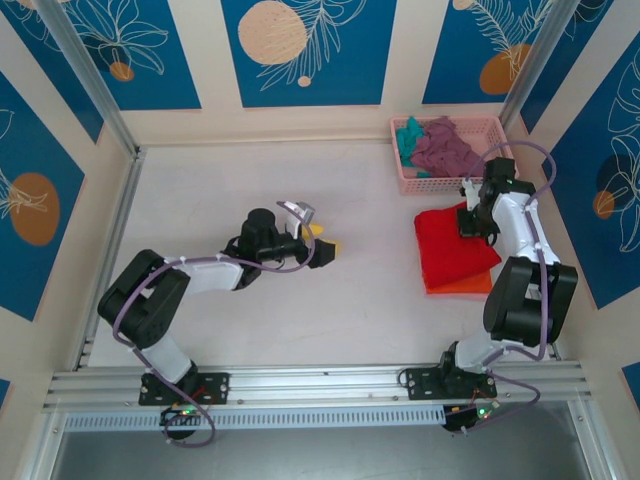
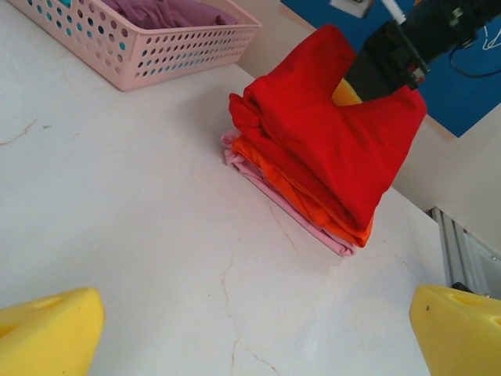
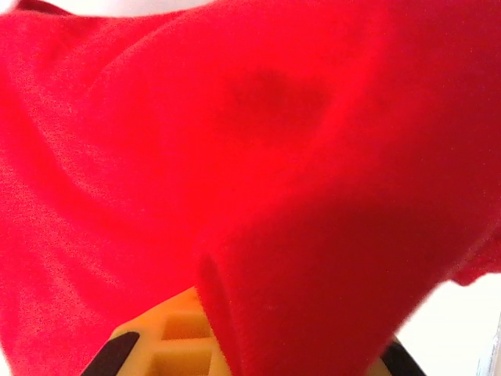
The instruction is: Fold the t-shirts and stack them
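**Item: stack of folded tees, right side of table.**
- Red t-shirt (image 1: 452,243) on top, orange t-shirt (image 1: 462,285) under it. The left wrist view shows a pale pink layer (image 2: 283,210) at the bottom.
- Mauve-purple t-shirt (image 1: 447,148) and teal t-shirt (image 1: 407,134) lie unfolded in the pink basket (image 1: 450,184), just behind the stack.

**Right gripper** (image 1: 470,222): nearly closed, pinching the far edge of the red t-shirt, which rises in a peak there. In the right wrist view the cloth drapes over the yellow finger (image 3: 184,345), so how deep the bite goes is unclear; it is probably a single fold.

**Left gripper** (image 1: 318,242): jaws spread wide, holding nothing, aimed at the stack from mid-table.

**Hazards (judged):**
- A pull away before the jaws let go would drag the red fold open or slide the top layer off square.
- The orange layer may creep along with it, since cloth grips cloth.
- Cloth snagging on the pad at release would lift that corner again.

**Edges and room:**
- The stack sits near the right wall, with the basket close behind and the right arm's own links above it, so there is little slack on that side.
- The table (image 1: 380,320) lies bare through the centre and left, which gives room for spreading the next tee.
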Tool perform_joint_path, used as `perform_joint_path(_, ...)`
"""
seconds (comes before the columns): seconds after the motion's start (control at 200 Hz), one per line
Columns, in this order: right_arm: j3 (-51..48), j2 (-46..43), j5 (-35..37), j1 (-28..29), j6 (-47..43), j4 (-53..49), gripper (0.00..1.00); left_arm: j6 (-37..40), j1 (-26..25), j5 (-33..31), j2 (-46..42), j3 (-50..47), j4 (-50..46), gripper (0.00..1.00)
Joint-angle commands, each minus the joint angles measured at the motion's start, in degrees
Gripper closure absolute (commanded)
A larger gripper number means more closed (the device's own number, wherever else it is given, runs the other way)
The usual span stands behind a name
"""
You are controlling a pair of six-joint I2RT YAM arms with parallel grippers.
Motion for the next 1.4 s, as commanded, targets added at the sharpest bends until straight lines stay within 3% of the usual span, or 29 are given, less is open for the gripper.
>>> perform_joint_path(0.0, -0.32, 2.8, 3.55, -1.09, -0.66, -0.68, 1.0, -0.83, -0.38, 1.84, 0.78, -0.66, 3.85, 0.0)
perform_joint_path(0.095, -1.08, 4.61, 3.77, -1.07, -0.17, 0.12, 1.0, -1.46, -0.39, 2.13, 1.38, -0.36, 4.85, 0.0)
perform_joint_path(0.155, -1.35, 5.04, 3.26, -1.07, 0.21, 0.82, 0.92, -1.75, -0.44, 2.36, 1.63, -0.27, 5.54, 0.0)
perform_joint_path(0.205, -1.28, 5.01, 3.54, -1.07, 0.44, 1.11, 0.76, -1.84, -0.4, 2.48, 1.64, -0.26, 5.68, 0.0)
perform_joint_path(0.28, -0.93, 3.61, 4.84, -1.07, 0.94, 1.06, 0.35, -1.76, -0.37, 2.55, 1.54, -0.5, 5.77, 0.0)
perform_joint_path(0.34, -1.05, 1.1, 5.53, -1.07, 1.89, 2.16, 0.18, -1.67, -0.41, 2.45, 1.29, -0.83, 5.86, 0.0)
perform_joint_path(0.415, -1.42, -2.97, 4.56, -0.99, 4.04, 4.0, 0.12, -1.58, -0.37, 2.36, 1.27, -1.12, 5.94, 0.0)
perform_joint_path(0.595, -4.67, -10.74, 0.93, 2.6, 11.88, 7.41, 0.1, -1.88, -0.44, 2.53, 1.97, -0.82, 6.79, 0.0)
perform_joint_path(0.755, -7.09, -9.72, -0.73, 9.94, 16.23, 8.95, 0.13, -2.39, -0.43, 2.73, 2.87, -0.27, 7.76, 0.0)
perform_joint_path(0.885, -6.81, -4.81, -1.69, 12.68, 20.0, 8.19, 0.42, -2.43, -0.44, 2.64, 3.04, -0.09, 7.84, 0.0)
perform_joint_path(1.05, -7.05, 1.47, -3.18, 16.15, 21.64, 8.71, 0.47, -2.19, -0.38, 2.18, 2.95, -0.27, 7.36, 0.0)
perform_joint_path(1.265, -8.26, 0.08, -4.37, 16.73, 22.48, 10.72, 0.48, -1.71, -0.09, 0.53, 2.49, -0.52, 6.83, 0.0)
perform_joint_path(1.315, -9.47, -2.32, -4.94, 16.2, 22.42, 11.96, 0.41, -1.59, 0.37, -0.1, 2.0, -0.83, 6.74, 0.0)
perform_joint_path(1.395, -12.83, -7.74, -6.48, 15.21, 21.75, 15.85, 0.22, -1.21, 1.56, -1.79, 0.28, -1.68, 6.33, 0.0)
